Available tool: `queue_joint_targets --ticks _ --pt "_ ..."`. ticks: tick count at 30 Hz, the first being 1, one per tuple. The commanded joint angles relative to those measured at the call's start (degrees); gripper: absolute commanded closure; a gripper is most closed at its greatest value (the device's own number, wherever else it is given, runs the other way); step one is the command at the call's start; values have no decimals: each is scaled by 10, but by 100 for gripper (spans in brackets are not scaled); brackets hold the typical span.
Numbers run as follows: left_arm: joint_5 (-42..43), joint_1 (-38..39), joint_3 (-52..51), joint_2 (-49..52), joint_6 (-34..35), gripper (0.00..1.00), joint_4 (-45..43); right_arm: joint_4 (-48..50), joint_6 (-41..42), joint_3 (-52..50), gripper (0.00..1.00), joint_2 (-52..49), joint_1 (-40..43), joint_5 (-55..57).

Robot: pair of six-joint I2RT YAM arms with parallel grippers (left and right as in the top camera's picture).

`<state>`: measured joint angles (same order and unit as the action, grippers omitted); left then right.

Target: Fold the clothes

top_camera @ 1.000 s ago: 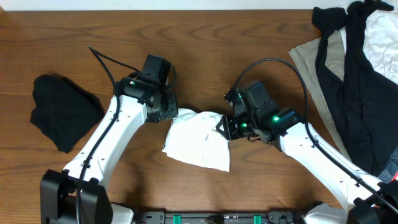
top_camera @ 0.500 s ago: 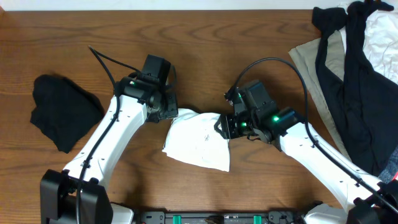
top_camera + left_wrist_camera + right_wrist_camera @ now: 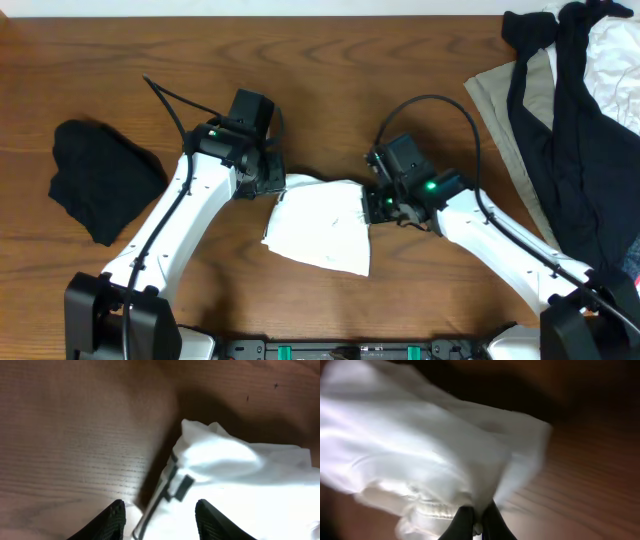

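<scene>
I have the plain white fabric garment lying folded into a compact, roughly square bundle on the brown wooden table, at the middle of the near side, right between my two arms.

The left fingers sit at the garment's upper left corner. On the left wrist view they stand apart, one tip on each side of the bottom edge, with the white cloth's rumpled corner and a small dark mark on it lying just ahead of and between them. They are not closed on the fabric.

The right fingers are at the garment's upper right edge. The right wrist view shows them drawn together with a fold of the white cloth pinched between the tips, the rest of the fabric spreading away from them in soft creases.

Well apart on the left of the table lies a crumpled black cloth piece. At the far right corner is a loose heap: a beige fabric piece underneath, a long black garment draped across it, and a wrinkled white piece at the edge.
</scene>
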<state>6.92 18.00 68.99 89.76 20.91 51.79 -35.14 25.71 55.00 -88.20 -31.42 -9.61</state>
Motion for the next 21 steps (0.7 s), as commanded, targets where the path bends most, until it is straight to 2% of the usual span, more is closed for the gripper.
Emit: queue_joint_targets --ticks 1,5,9,10,11,13,18,21 --pt "-3 -2 3 3 -8 53 4 -18 -1 3 98 15 42 94" --pt "-3 -2 3 3 -8 52 4 -43 -19 1 96 6 84 93" --pt "-3 -2 3 3 -7 52 5 -46 -31 -8 92 -11 87 91" --pt "-3 -2 3 3 -7 52 6 -46 -36 -9 89 -18 86 92" --pt "-3 -2 3 3 -7 52 7 -49 -38 -9 78 -25 84 92" --pt "-3 -2 3 3 -8 53 9 -53 -44 -9 71 -33 83 94" --pt "-3 -2 3 3 -8 52 7 -80 -35 -9 67 -41 89 134" --pt "-3 -2 3 3 -8 52 1 -86 -31 -7 66 -30 93 121"
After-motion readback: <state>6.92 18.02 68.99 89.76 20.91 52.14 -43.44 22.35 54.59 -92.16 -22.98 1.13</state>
